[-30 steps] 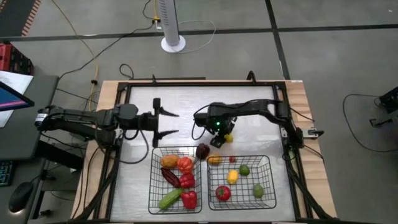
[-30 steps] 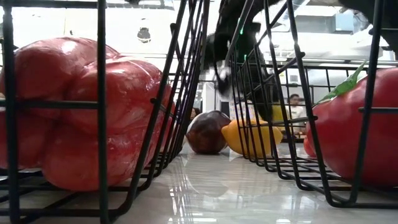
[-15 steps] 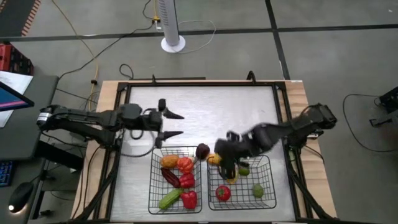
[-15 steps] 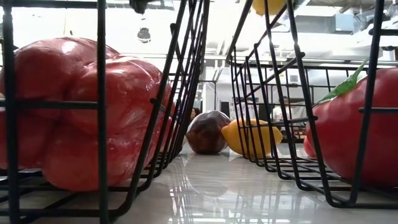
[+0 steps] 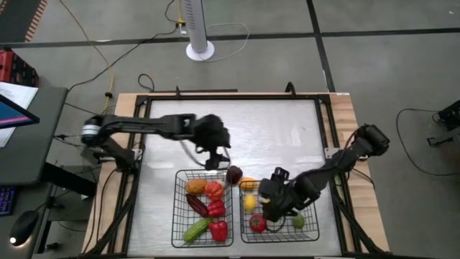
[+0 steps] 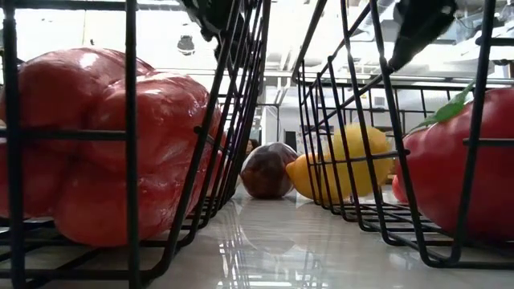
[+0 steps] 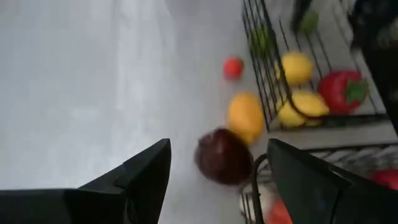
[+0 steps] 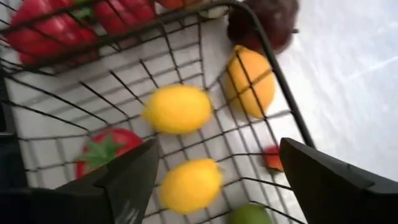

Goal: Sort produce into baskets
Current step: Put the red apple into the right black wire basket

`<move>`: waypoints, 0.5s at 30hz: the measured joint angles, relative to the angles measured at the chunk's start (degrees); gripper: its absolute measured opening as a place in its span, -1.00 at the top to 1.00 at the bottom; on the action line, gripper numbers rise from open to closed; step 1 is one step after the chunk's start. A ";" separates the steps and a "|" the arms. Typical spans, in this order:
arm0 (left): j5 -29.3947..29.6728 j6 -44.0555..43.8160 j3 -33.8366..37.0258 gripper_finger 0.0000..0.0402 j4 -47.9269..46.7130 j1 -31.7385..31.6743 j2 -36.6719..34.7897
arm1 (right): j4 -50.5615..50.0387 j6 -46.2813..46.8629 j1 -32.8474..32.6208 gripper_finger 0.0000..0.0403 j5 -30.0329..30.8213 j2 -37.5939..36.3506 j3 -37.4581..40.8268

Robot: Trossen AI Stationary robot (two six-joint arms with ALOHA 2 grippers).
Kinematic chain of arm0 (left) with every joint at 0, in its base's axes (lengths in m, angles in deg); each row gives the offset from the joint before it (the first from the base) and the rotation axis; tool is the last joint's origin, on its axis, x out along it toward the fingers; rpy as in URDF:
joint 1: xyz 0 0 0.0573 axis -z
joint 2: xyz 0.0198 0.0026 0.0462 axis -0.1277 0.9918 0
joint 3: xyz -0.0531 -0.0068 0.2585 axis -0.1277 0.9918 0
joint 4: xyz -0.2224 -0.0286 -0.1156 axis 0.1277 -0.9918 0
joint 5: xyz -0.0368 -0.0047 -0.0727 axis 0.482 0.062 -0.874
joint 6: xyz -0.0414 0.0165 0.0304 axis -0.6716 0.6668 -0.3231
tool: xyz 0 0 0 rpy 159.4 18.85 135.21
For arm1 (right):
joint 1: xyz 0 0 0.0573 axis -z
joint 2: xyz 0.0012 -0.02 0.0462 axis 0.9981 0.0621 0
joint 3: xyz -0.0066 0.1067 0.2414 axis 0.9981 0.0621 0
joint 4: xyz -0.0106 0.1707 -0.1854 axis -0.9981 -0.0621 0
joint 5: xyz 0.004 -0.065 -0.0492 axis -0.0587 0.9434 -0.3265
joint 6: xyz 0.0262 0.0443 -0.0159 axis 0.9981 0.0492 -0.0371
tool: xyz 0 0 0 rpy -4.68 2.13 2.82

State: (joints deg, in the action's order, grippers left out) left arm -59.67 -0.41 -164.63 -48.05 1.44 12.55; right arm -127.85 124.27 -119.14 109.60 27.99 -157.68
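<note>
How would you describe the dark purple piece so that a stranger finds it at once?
Start at the two black wire baskets side by side on the table. Just outside their far edges, near the gap between them, lies the dark purple piece. It is the only dark, round one there; the orange-yellow piece beside it is far brighter.

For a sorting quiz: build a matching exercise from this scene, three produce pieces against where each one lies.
Things:
1. green cucumber
2. tomato
3. round dark purple piece

Places:
A. on the table, outside both baskets
B. in the left basket
C. in the right basket

Pairs: 1-B, 2-C, 3-A.
</note>
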 joint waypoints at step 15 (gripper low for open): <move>-22.84 12.99 -15.40 -0.26 -10.49 -10.87 20.52 | 8.60 -9.21 4.43 -0.76 13.79 -19.93 22.38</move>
State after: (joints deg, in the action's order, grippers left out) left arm -82.51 12.58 -180.03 -58.55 -9.44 33.08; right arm -119.25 115.06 -114.71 123.39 8.06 -135.30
